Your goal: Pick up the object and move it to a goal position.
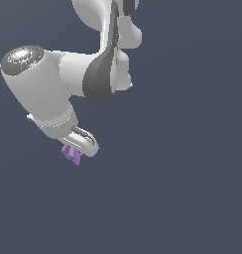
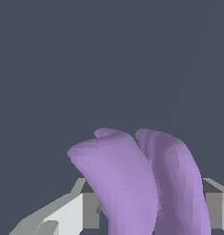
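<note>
**Claw piece gripped, carry to goal pending**

White Franka arm (image 1: 53, 94) angles down toward the exterior view's left. At its tip the white gripper (image 1: 76, 149) has the small light-purple, claw-like object with curved prongs (image 1: 71, 155) poking out just below it. No table edge, shadow or contact line shows under the piece; the background is a flat dark grey-blue, so whether it is lifted or resting cannot be told.

Wrist view: two fat purple prongs (image 2: 146, 183) rise between the grey-white fingers (image 2: 81, 209), one finger on each side. The jaws stand wide apart, closed on the piece, touching its flanks as far as the view shows.

Judgement on the step: this looks like the carry phase. No goal marker is visible in either view, so the heading cannot be checked here.

Doing it well:
- Keep the squeeze steady; the curved prongs give little flat surface, so the piece could pivot or slip.
- Move smoothly, without jerks or sharp wrist turns.
- Hold the grip until the piece is at the goal.

Brands, labels, writing: none readable. The arm's joint cap (image 1: 23, 57) shows only a bright highlight.
</note>
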`<state>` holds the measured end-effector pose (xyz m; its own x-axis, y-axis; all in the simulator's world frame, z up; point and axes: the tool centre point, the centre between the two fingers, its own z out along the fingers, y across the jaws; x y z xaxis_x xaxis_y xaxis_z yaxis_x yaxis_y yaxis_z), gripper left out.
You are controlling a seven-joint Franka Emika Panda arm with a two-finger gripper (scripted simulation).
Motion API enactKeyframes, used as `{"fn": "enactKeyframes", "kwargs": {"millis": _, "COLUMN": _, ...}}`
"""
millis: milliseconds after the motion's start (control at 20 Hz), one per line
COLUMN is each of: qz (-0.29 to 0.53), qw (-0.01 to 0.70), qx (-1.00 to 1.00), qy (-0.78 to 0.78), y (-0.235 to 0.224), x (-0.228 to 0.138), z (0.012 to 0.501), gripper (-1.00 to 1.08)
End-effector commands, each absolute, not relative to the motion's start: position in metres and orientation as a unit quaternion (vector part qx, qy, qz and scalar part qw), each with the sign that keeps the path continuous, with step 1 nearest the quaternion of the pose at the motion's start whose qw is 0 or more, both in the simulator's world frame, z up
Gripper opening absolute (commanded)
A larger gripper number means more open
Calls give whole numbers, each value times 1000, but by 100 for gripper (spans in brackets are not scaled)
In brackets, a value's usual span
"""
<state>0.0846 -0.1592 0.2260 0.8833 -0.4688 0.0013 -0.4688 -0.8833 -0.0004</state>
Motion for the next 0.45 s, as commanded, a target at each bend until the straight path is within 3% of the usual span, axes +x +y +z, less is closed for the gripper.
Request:
{"fn": "enactKeyframes", "kwargs": {"millis": 0, "qz": 0, "qw": 0, "qx": -971, "qy": 241, "y": -168, "x": 84, "z": 234, "gripper": -100}}
{"fn": "enactKeyframes", "kwargs": {"millis": 400, "qz": 0, "qw": 0, "qx": -971, "qy": 241, "y": -171, "x": 86, "z": 237, "gripper": -100}}
